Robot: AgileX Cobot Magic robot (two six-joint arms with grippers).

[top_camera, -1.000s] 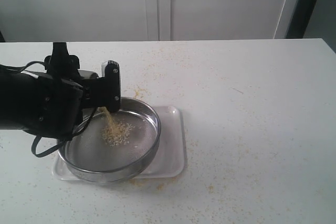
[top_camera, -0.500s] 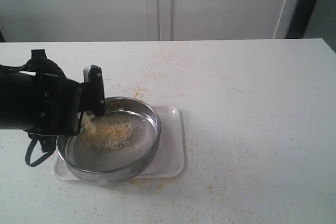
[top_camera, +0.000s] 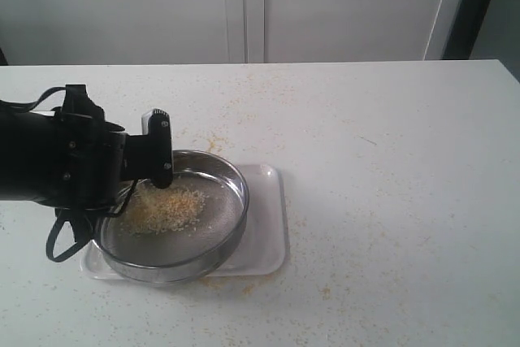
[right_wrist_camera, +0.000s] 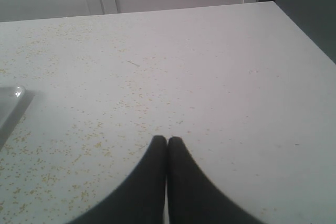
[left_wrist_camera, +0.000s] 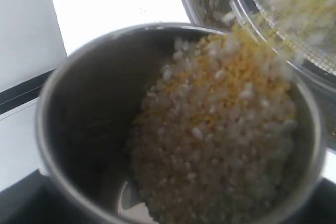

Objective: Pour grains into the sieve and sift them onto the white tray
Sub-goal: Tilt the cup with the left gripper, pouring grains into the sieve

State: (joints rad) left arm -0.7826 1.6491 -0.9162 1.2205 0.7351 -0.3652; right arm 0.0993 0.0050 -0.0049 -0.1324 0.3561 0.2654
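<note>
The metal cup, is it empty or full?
Partly full: grains fill about half the tipped cup, spilling over its lip toward the sieve.

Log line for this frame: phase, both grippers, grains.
phase: pouring | left gripper: holds steel cup tilted over sieve | right gripper: shut, empty | grains: in sieve and cup | white tray: under sieve

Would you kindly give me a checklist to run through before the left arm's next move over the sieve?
1. Wide round steel mesh sieve sits on flat white rectangular tray: ok.
2. Pale tan grains piled inside sieve: ok.
3. Small shiny steel cup emptied: not ok, grains are inside it.
4. Left gripper holding cup: ok.
5. Right gripper shut, away from tray: ok.
6. Fines fallen onto tray: cannot tell.
</note>
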